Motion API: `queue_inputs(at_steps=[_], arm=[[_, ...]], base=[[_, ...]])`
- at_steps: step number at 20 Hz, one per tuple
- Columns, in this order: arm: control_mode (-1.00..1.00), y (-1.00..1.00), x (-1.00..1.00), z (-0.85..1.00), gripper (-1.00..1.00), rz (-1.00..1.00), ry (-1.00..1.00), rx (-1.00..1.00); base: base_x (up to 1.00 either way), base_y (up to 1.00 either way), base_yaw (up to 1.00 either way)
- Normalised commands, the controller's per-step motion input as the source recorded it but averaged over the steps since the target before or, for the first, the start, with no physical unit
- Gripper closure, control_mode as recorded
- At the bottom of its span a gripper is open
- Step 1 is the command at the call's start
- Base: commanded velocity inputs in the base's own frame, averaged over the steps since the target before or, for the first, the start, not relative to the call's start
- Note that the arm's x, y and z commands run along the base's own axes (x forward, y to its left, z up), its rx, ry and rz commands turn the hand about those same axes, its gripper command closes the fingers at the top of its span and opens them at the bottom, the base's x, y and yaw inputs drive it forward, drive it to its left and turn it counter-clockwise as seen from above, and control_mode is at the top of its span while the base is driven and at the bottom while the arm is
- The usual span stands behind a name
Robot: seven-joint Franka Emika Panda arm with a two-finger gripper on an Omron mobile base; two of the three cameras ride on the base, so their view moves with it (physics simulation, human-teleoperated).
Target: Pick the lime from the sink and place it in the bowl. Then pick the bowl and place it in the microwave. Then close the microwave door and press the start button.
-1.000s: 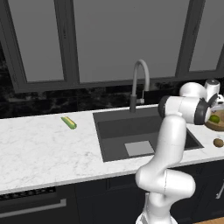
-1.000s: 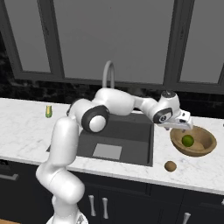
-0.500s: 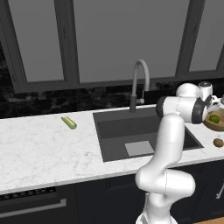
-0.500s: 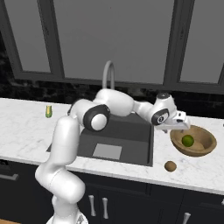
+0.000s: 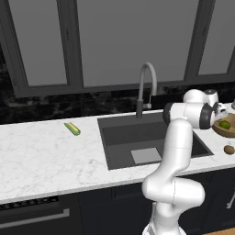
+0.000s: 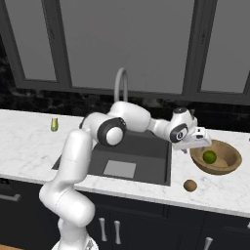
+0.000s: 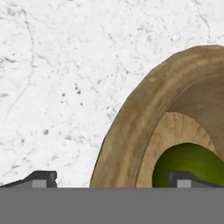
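The lime (image 6: 209,156) lay inside the bowl (image 6: 226,164), resting on its floor toward the side nearer the sink (image 6: 146,151); the bowl stood on the white marble counter (image 6: 29,146) just to the right of the basin, and a small brown fruit (image 6: 190,185) sat on the counter in front of it, apart from its rim. The gripper (image 6: 198,144) hovered over the bowl's sink-side edge, just above and beside the lime, its jaws spread wide and holding nothing; in the hand view the gripper (image 7: 109,178) straddled the wooden rim, one fingertip (image 7: 41,178) over bare marble outside the bowl (image 7: 131,131) and the other over the lime (image 7: 188,159) within it. From the left base view the lime (image 5: 224,124) showed as a green spot in the bowl (image 5: 219,131) just past the wrist, though the jaws themselves appeared to be hidden behind the arm there; the brown fruit (image 5: 229,149) lay near the counter's front edge. A long yellow-green vegetable (image 5: 72,128) rested on the counter well to the left of the sink (image 5: 124,137), far from the gripper.
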Motion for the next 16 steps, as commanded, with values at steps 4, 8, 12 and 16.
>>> queue_inputs(at_steps=[4,8,12,16], arm=[[-1.00,-0.02,0.02,-0.21,1.00,0.07,0.06,-0.03],[-1.00,0.00,0.00,-0.05,1.00,0.03,0.01,-0.01],[-1.00,0.00,0.00,0.00,1.00,0.00,0.01,-0.01],[-1.00,0.08,0.00,0.00,1.00,-0.04,0.02,-0.01]], base=[[0.00,0.00,0.00],[0.00,0.00,0.00],[0.00,0.00,0.00],[0.00,0.00,0.00]])
